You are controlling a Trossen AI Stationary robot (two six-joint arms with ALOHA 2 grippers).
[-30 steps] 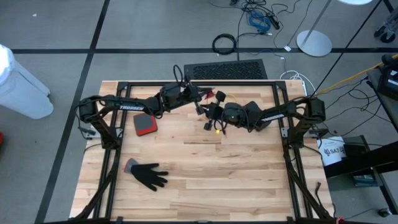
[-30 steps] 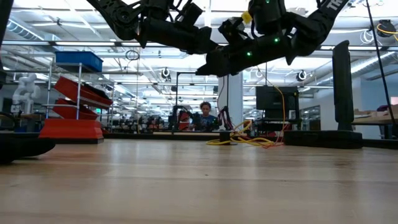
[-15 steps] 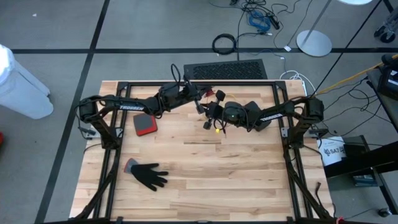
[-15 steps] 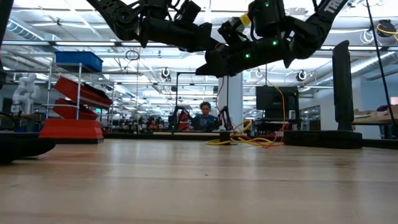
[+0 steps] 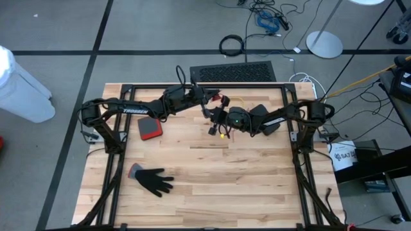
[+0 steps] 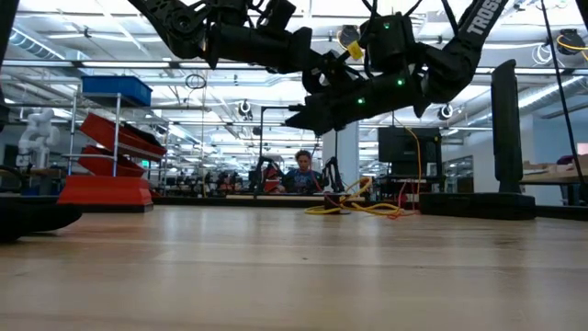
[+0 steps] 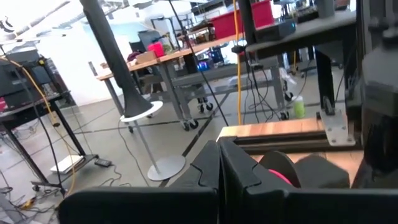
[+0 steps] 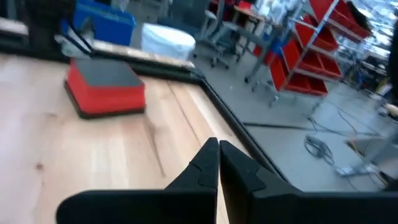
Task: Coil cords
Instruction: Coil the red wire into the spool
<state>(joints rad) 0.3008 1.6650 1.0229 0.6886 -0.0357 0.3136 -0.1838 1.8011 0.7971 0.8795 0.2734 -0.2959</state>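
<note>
Left gripper (image 5: 207, 104): raised mid-table, fingers (image 7: 208, 171) pressed together.
Right gripper (image 5: 214, 117): just beside it, fingers (image 8: 211, 163) together.
Thin yellow-orange cord (image 5: 225, 133): hanging below right gripper.

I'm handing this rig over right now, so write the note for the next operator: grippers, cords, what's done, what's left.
Left gripper: raised over the table's far middle, jaws shut in its wrist view; whether it grips cord is not clear.
Right gripper: raised right beside the left, jaws shut; no cord shows between them.
Cords: a thin yellow-orange cord hangs below the right gripper; more yellow-orange cord lies on the table at the back.
Done: no finished coil shows.
Left: coil both cords and set them down.
Black glove and red-and-black block lie apart.
</note>
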